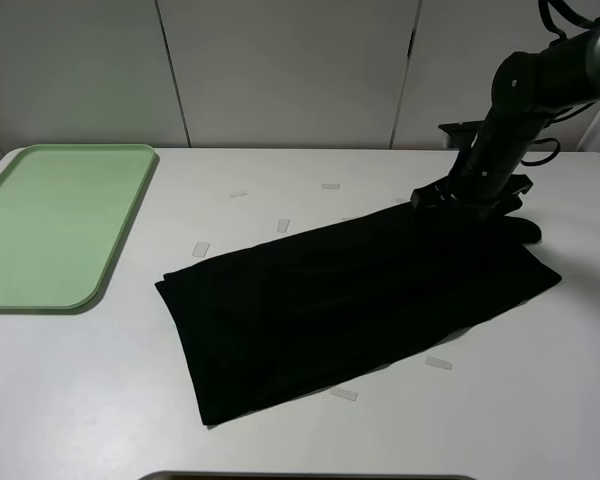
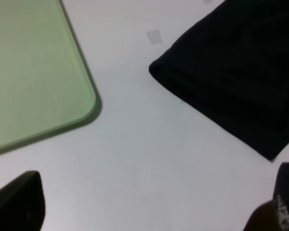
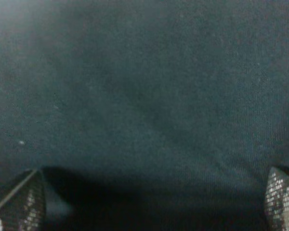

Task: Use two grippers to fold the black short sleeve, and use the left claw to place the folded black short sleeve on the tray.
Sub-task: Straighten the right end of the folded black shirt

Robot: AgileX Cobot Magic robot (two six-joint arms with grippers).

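Note:
The black short sleeve [image 1: 350, 300] lies flat on the white table as a long slanted band, its left end about a hand's width from the tray [image 1: 50, 225]. My right gripper [image 1: 470, 200] hangs low over the shirt's far right end. In the right wrist view black cloth [image 3: 144, 96] fills the picture, and the right gripper [image 3: 151, 204] stands open with nothing between its fingertips. The left arm is out of the high view. My left gripper [image 2: 149, 204] is open above bare table, between the tray's near corner [image 2: 82, 106] and the shirt's corner [image 2: 241, 72].
Small clear tape marks [image 1: 438, 363] dot the table around the shirt, one of them [image 2: 154, 36] near its left corner. White wall panels close off the far side. Bare table runs on below the shirt.

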